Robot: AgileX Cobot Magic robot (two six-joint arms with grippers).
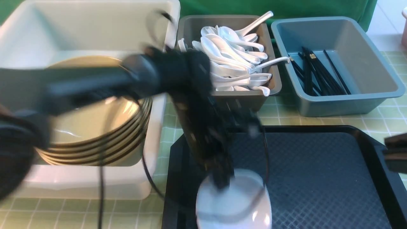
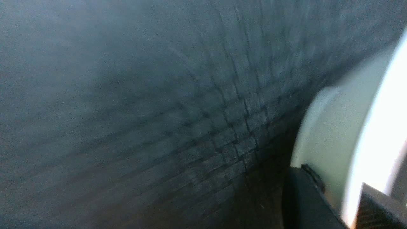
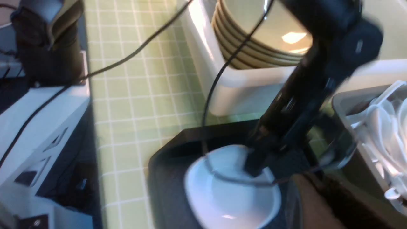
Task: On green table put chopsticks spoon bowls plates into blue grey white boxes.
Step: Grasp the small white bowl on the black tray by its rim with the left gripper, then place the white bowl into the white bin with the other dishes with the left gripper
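The left pincer had its tip down on the far rim of a small white plate, but the whole arm was a smear of blur and I could not tell whether the jaws had closed on the rim or only stood over it. The plate sat at the near left corner of the black tray, not yet in any box. A thin cable looped from the arm down over the plate, and that worried me most: if the plate were lifted, the loop might catch the rim and tip it. A glossy dish pinched by one edge could also slide out of the grip and crack on the tray. To the left, the white box held a stack of bowls that rose close to its rim, so a plate carried low might knock the near wall or land askew on the stack. Further off, the grey box was heaped with spoons (one handle poked well over its right edge), and the blue-grey box on the far right held the chopsticks, all standing on the green table. The right pincer showed only as a dark sliver at the right edge, its opening impossible to judge. I could read no brand, label or writing anywhere.
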